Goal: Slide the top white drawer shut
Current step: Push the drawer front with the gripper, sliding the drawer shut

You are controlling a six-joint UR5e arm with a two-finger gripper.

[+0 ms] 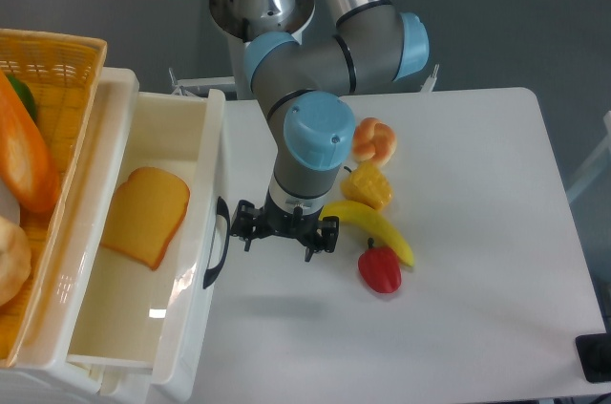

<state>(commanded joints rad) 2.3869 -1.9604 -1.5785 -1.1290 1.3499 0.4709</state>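
While no writing is legible, spread fingers (283,237) hover beside the top white drawer (143,232); bread slice (145,215) inside.

Grey tubular arm (315,60), light-blue joint caps, silver upper link, black gripper (282,229).

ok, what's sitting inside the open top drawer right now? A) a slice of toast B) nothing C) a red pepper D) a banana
A: a slice of toast lies flat on the floor of the top white drawer, while the banana and red pepper sit out on the table.
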